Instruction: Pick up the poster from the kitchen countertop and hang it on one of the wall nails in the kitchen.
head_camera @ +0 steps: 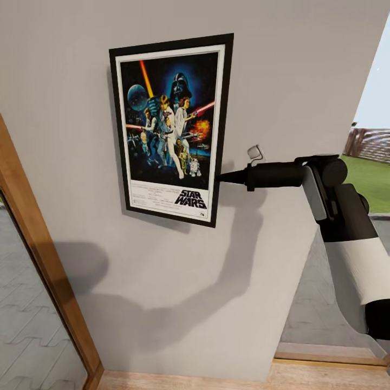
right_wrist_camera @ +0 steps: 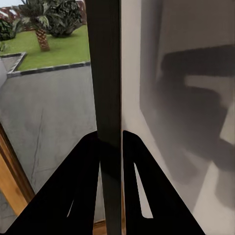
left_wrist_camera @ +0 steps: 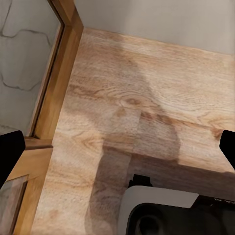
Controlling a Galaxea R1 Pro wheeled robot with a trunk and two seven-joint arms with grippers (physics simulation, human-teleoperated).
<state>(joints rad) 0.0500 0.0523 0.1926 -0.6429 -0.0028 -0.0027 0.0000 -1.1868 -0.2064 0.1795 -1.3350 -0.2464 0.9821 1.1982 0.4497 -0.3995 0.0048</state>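
Poster (head_camera: 170, 127) up close to pale wall (head_camera: 303, 70), slightly tilted, off desk already. My right gripper (head_camera: 221, 176) pinches its right frame edge; right wrist view shows jaws clamped on thin black frame (right_wrist_camera: 108, 98). Cannot see nail behind it, so cannot tell if hooked. My judgement: carry done, hang nearly done; release left. Left gripper (left_wrist_camera: 117, 147) jaws apart, empty, over wooden floor (left_wrist_camera: 122, 98).

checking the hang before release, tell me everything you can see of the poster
The poster is an upright rectangle with a thin black frame, a white border and colourful figures on dark blue above a black STAR WARS title. It is held close to the pale grey wall, slightly tilted, casting a shadow along its left and lower edges. The right gripper pinches its right edge, one of the fingers on each side of the frame.
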